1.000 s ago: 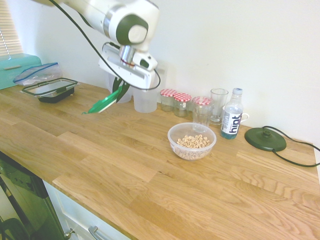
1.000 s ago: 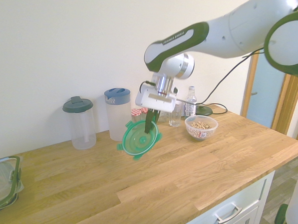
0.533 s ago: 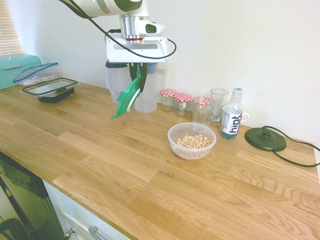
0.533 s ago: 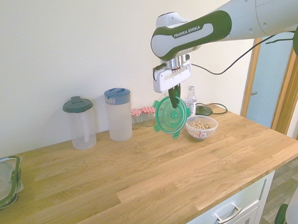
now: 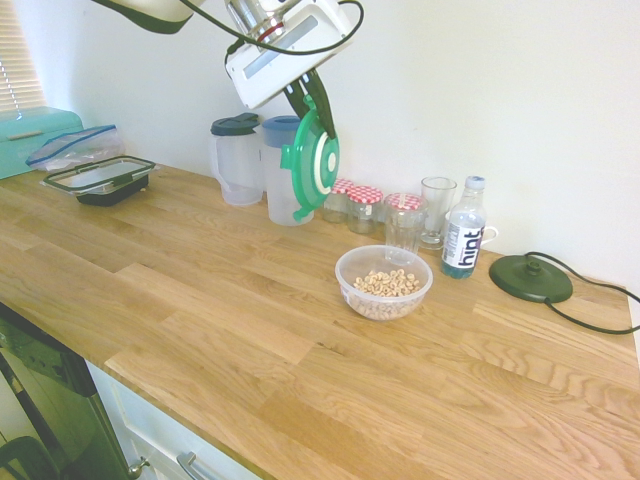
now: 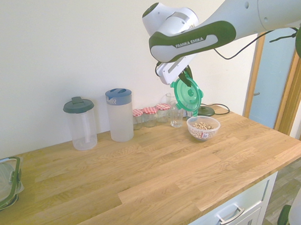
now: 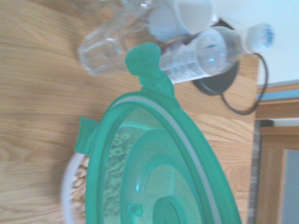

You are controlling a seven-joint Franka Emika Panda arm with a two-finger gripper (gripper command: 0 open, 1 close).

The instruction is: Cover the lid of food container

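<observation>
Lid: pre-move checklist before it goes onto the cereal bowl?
1. Grip: gripper shut on the lid at its upper edge, ok.
2. Lid attitude: held on edge, close to vertical, not level with the bowl's rim, not ok.
3. Lid position: up in the air, to the side of the food container, not over it, not ok.
4. Bowl mouth: open, cereal inside, nothing on the rim, ok.
5. Neighbours: glass and bottle stand close behind the bowl; clearance for the descent, cannot tell.
6. Clip tabs: whether they stand open, cannot tell.
</observation>
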